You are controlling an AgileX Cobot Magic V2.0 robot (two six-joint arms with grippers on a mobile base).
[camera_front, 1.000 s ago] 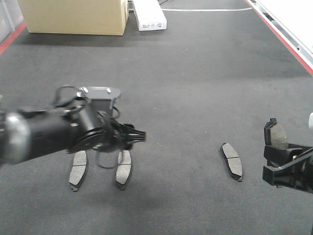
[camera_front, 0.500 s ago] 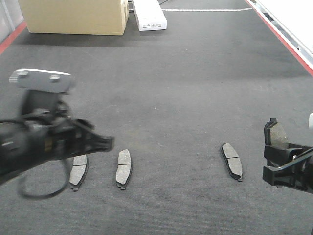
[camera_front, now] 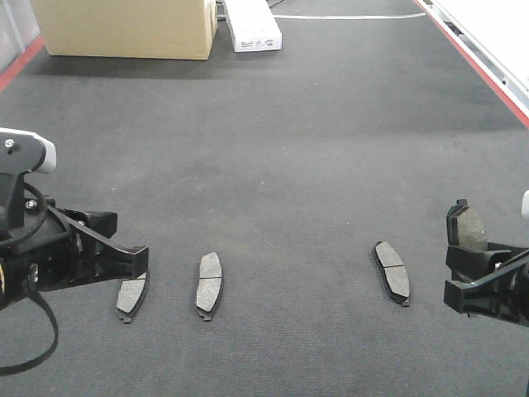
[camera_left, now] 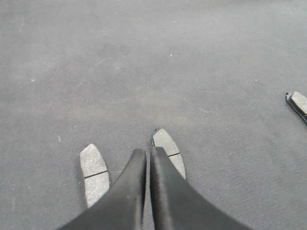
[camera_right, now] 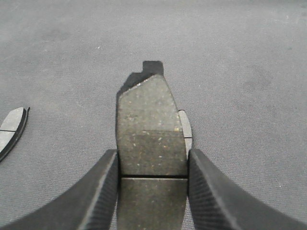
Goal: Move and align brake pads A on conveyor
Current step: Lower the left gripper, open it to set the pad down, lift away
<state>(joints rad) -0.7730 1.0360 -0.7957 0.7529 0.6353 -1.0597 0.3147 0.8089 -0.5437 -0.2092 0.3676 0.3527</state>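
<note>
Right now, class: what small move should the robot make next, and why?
Probably carry the right gripper, shut on a pad, leftward toward the row. Three pads lie on the conveyor: two side by side, one apart. The left gripper is shut, empty.

Light: even, diffuse, overhead; moderately bright.
Shadows: soft, faint beneath the brake pads [camera_front: 209, 284].
Focus: wrist views soft; tool [camera_left: 146, 158] fingers blurred at lower frame.
Glare: none.

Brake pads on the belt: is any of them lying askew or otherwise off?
Two pads lie side by side, roughly parallel, on the conveyor. The third pad lies far to their right and leans the other way, so it is out of line. The fourth is off the belt, clamped in the right gripper. Nothing looks damaged.
</note>
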